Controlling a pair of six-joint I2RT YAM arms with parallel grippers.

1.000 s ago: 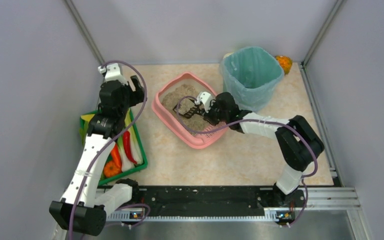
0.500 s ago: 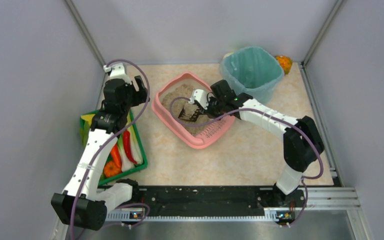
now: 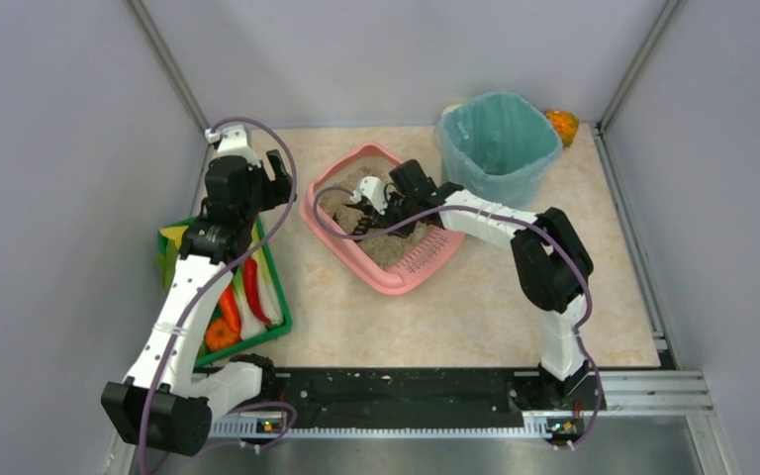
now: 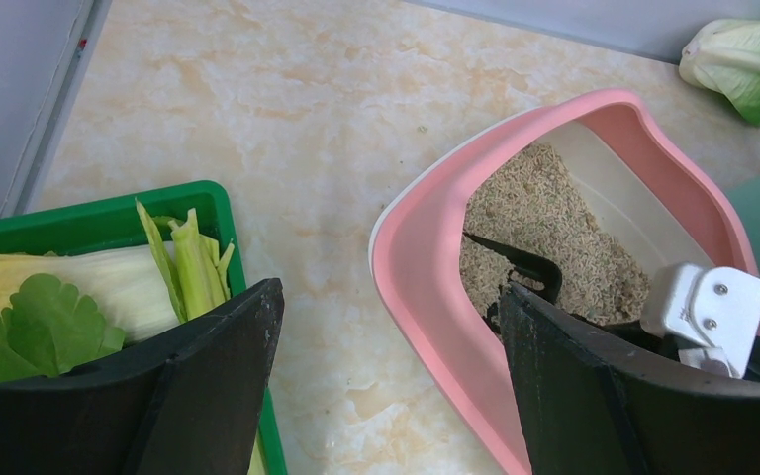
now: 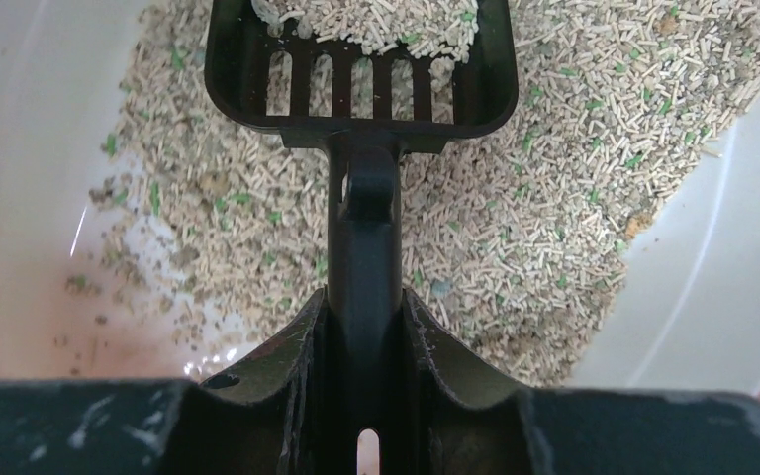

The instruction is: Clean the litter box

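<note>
The pink litter box (image 3: pixel 396 282) sits mid-table, holding beige litter (image 5: pixel 554 198). My right gripper (image 5: pixel 364 297) reaches into it and is shut on the handle of a black slotted scoop (image 5: pixel 356 59). The scoop's pan lies low over the litter with pellets in it. In the top view the scoop (image 3: pixel 366 216) is in the box's far-left part. My left gripper (image 4: pixel 391 292) hangs open and holds nothing. It is above the bare tabletop just left of the box's pink rim (image 4: pixel 426 277), between the box and the green tray (image 4: pixel 213 198).
A tall teal-lined bin (image 3: pixel 498 143) stands at the back right, close to the box, with an orange item (image 3: pixel 561 124) behind it. The green tray (image 3: pixel 257 340) of toy vegetables lies along the left wall. A lettuce piece (image 4: pixel 747 54) rests behind the box.
My right arm has moved the scoop slightly to the left within the box. The left gripper held almost still, open throughout.
</note>
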